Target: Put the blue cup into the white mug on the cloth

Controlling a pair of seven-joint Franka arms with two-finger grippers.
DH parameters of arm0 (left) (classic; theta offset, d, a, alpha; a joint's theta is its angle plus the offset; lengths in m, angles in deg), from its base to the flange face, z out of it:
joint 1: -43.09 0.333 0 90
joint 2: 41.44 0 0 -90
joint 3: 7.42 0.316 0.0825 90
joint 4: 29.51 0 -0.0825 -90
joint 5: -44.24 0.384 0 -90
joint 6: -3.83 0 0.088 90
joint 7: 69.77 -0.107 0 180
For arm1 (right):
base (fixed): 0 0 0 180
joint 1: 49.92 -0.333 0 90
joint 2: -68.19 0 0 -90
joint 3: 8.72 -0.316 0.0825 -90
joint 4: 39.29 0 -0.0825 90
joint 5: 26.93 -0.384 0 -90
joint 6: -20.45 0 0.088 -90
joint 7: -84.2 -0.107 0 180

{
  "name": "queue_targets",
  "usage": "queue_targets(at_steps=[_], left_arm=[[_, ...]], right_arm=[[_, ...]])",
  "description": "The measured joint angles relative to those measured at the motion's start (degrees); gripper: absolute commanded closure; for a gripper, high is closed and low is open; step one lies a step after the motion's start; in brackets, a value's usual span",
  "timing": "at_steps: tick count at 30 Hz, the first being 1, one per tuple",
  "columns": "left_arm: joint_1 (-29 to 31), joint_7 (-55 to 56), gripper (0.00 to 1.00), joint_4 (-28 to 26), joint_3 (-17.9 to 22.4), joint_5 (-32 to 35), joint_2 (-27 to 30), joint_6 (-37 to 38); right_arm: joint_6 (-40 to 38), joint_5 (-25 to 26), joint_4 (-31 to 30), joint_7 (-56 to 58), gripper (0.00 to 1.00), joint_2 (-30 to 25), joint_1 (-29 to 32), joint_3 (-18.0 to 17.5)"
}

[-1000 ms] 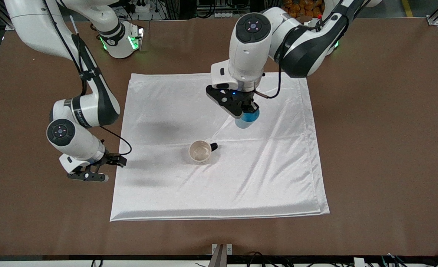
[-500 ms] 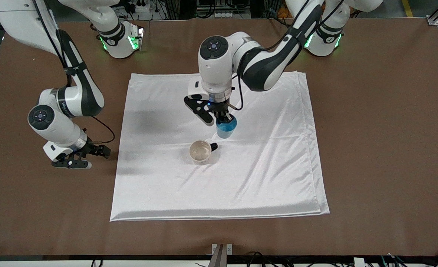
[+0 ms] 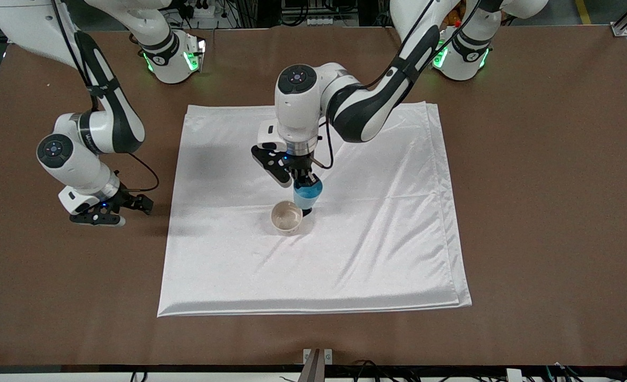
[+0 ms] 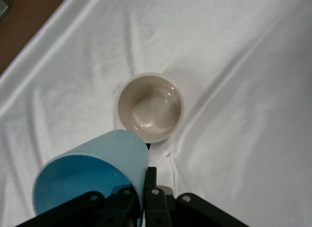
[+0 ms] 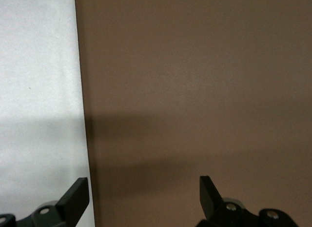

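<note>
Landmark: white mug [image 3: 286, 217], upright on the cloth [image 3: 345, 254], near the cloth's middle, mouth up, interior bare; in the left wrist view [image 4: 149, 107] the same.

Left gripper [image 3: 303, 182]: over the cloth, just beside the mug, on the side toward the robot bases. Fingers clamped on the rim wall of the blue cup [image 3: 307, 195]. Cup is in the air, roughly upright with a slight tilt, not above the mug's mouth; in the front view its base sits by the mug's black handle [image 3: 307, 212]. In the left wrist view the cup [image 4: 92, 175] overlaps the mug's rim edge only.

Right gripper [image 3: 112, 212]: over bare table [image 3: 547, 212], off the cloth edge at the right arm's end, well apart from the mug. Fingers [image 5: 73, 200] spread, holding nothing. Arm has moved.
</note>
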Motion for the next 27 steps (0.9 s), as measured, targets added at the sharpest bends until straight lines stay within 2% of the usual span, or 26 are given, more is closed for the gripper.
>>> queue_targets(at_steps=[14, 22, 27], left_arm=[[0.1, 0.0, 1.0, 2.2, 0.0, 0.0, -3.8, -7.4], [0.5, 0.0, 1.0, 2.5, 0.0, 0.0, -5.7, -10.0], [0.6, 0.0, 1.0, 2.6, 0.0, 0.0, -7.1, -11.8]], right_arm=[[-1.8, 0.0, -3.2, 0.0, 0.0, -4.7, 1.2, 0.0], [-11.2, 0.0, -2.8, 0.0, 0.0, -10.8, 1.5, -0.1], [-21.4, 0.0, 0.1, 0.0, 0.0, -15.1, 1.8, -0.1]])
